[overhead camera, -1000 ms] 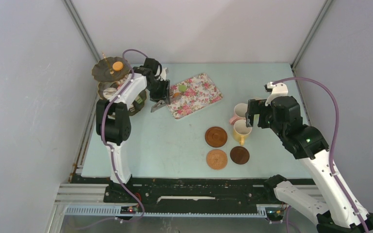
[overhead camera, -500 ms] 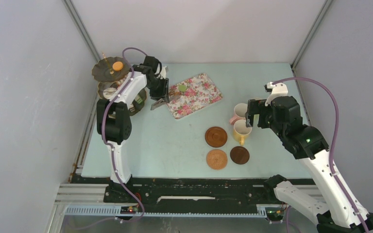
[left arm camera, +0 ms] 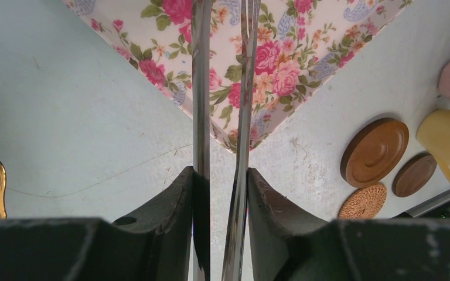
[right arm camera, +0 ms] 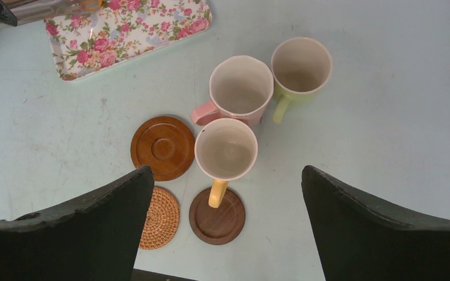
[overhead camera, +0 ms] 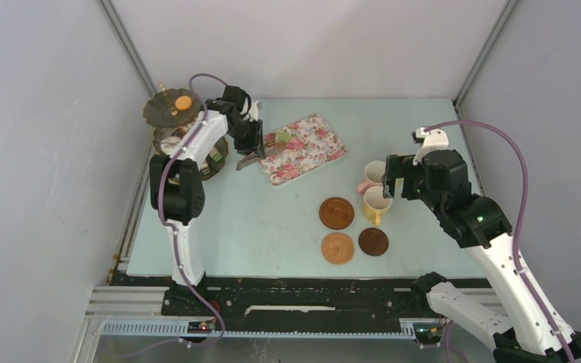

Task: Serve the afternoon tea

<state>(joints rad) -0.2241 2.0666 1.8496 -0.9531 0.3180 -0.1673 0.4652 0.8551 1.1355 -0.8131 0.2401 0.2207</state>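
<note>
My left gripper (overhead camera: 251, 146) is shut on the long metal tongs (left arm camera: 201, 88), one finger (left arm camera: 176, 199) pressing on each arm, the arms close together. The tongs reach over the flowered tray (overhead camera: 310, 147), where a small green cake (overhead camera: 283, 137) lies by their tips. The dark two-tier stand (overhead camera: 168, 115) at far left carries an orange macaron (overhead camera: 184, 101) on top. My right gripper (right arm camera: 227, 175) hangs open above the yellow mug (right arm camera: 225, 149), the pink mug (right arm camera: 240, 88) and the green mug (right arm camera: 300, 63). Three brown coasters (right arm camera: 163, 147) lie beside them, bare.
The yellow mug's handle overhangs the dark wooden coaster (right arm camera: 217, 215); a woven coaster (right arm camera: 160, 216) lies to its left. Enclosure walls stand close on the left, back and right. The arm bases and a black rail (overhead camera: 295, 291) line the near edge.
My left gripper has squeezed the tongs' arms closer together over the tray's near corner. The right arm has not moved.
</note>
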